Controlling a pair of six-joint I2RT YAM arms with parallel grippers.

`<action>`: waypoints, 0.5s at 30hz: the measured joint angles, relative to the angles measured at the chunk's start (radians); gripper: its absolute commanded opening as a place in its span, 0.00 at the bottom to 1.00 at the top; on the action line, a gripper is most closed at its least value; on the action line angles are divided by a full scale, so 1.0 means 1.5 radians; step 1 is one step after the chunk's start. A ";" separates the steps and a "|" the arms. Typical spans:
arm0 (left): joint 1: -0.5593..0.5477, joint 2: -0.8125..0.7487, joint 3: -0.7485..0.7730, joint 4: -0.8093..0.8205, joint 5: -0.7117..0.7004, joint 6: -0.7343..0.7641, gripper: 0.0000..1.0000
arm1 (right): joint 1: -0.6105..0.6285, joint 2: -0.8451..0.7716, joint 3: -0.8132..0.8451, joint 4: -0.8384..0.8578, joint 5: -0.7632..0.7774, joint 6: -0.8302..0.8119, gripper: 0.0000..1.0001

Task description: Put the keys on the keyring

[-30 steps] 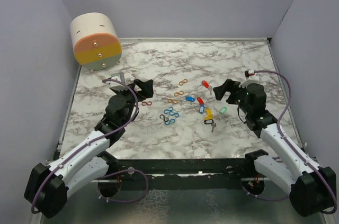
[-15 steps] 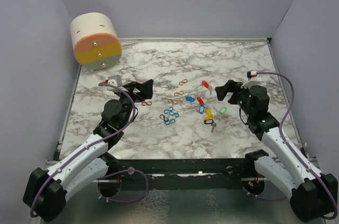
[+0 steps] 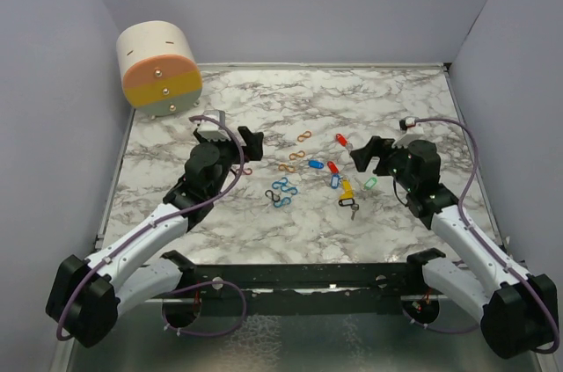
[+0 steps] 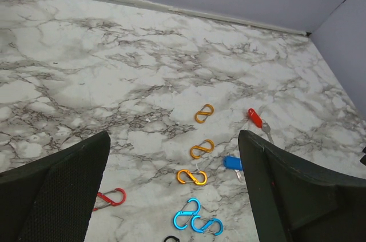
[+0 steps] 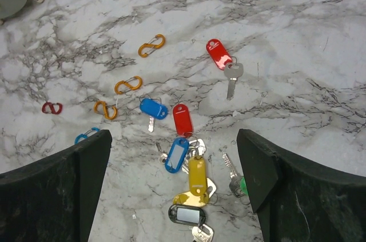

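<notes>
The keys lie loose mid-table: a red-tagged key [image 3: 340, 140] [image 5: 219, 54], a blue one [image 3: 316, 164] [image 5: 153, 108], and a bunch with red [image 5: 183, 119], blue [image 5: 176, 154], yellow [image 5: 197, 174] and black [image 5: 186, 215] tags. A green-headed key [image 5: 240, 183] lies to their right. I cannot tell which item is the keyring. My left gripper [image 3: 250, 144] [image 4: 173, 139] hangs open above the clips, holding nothing. My right gripper [image 3: 368, 154] [image 5: 174, 135] hangs open over the key bunch, empty too.
Figure-eight clips lie left of the keys: orange ones [image 4: 203, 113] [image 4: 201, 149] [image 4: 191, 177], blue ones [image 4: 186, 214] [image 3: 283, 186], a red one [image 4: 111, 198] [image 3: 244, 171] and a black one [image 3: 273, 199]. A cream, orange and grey drawer box [image 3: 159, 69] stands at the back left. Walls enclose the table.
My left arm has barely moved, its gripper turning only slightly. The right gripper has hardly moved. Both stay open.
</notes>
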 measured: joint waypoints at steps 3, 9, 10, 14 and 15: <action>0.000 0.017 0.025 -0.036 -0.006 0.025 0.95 | 0.000 0.013 -0.001 0.005 -0.011 0.000 0.91; 0.000 0.036 0.026 -0.092 -0.012 0.055 0.96 | 0.000 0.047 0.000 0.015 -0.026 0.000 0.91; 0.000 0.036 0.025 -0.103 -0.012 0.057 0.96 | 0.000 0.052 0.000 0.015 -0.029 0.000 0.91; 0.000 0.032 0.007 -0.123 0.001 0.048 0.96 | 0.000 0.063 0.001 0.013 -0.039 -0.002 0.91; 0.000 0.029 -0.001 -0.126 0.007 0.045 0.96 | 0.001 0.065 0.003 0.013 -0.040 -0.003 0.91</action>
